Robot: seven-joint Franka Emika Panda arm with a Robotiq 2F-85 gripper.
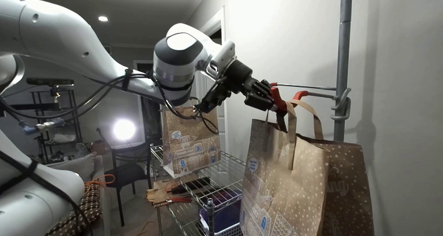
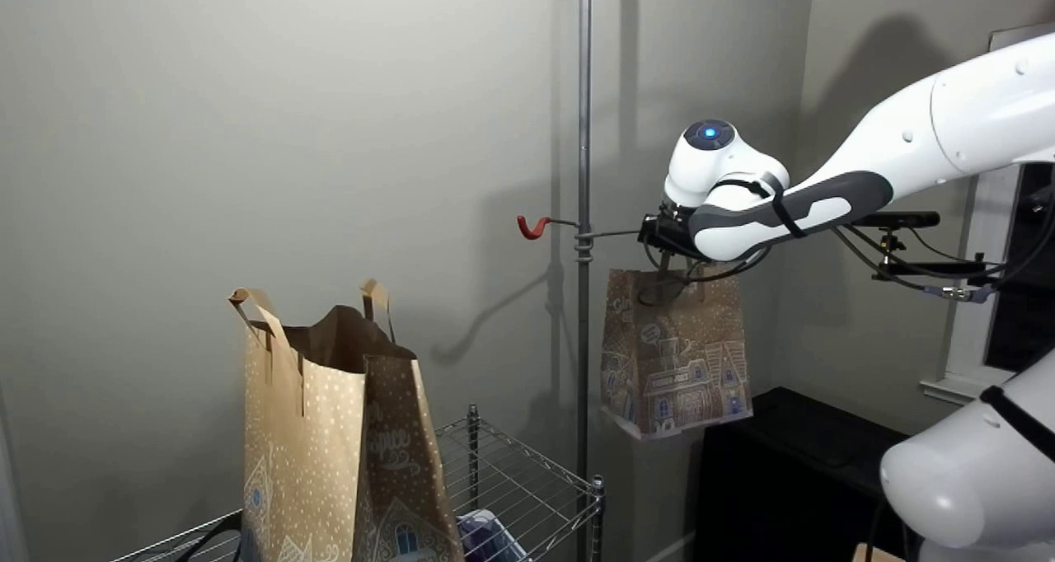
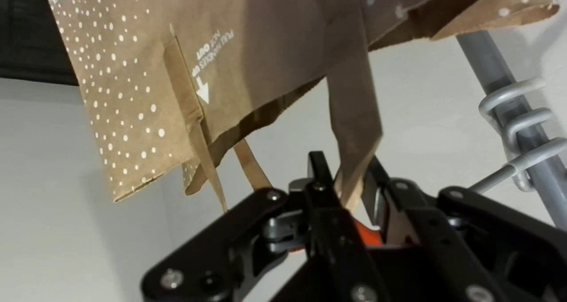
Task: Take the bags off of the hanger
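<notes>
One brown kraft paper bag point(image 1: 280, 184) hangs by its handles from the red hook of the hanger point(image 1: 300, 94) on the grey pole point(image 1: 342, 56). It also shows in an exterior view point(image 2: 676, 364). In the wrist view its flat handle point(image 3: 354, 102) runs down between the fingers of my gripper point(image 3: 347, 173). The fingers stand apart, with a gap beside the handle. Red hook coating point(image 3: 370, 236) shows behind them. My gripper also shows at the hook in both exterior views point(image 1: 269, 97) point(image 2: 659, 232). The other bag point(image 2: 321, 438) stands upright on the wire rack, also visible here point(image 1: 192, 139).
The wire rack point(image 1: 221, 170) stands beside the pole, with a purple bin point(image 1: 225, 211) below its top shelf. A second red hook point(image 2: 533, 228) on the pole points away from the arm. A black cabinet point(image 2: 799, 455) and the wall are close by.
</notes>
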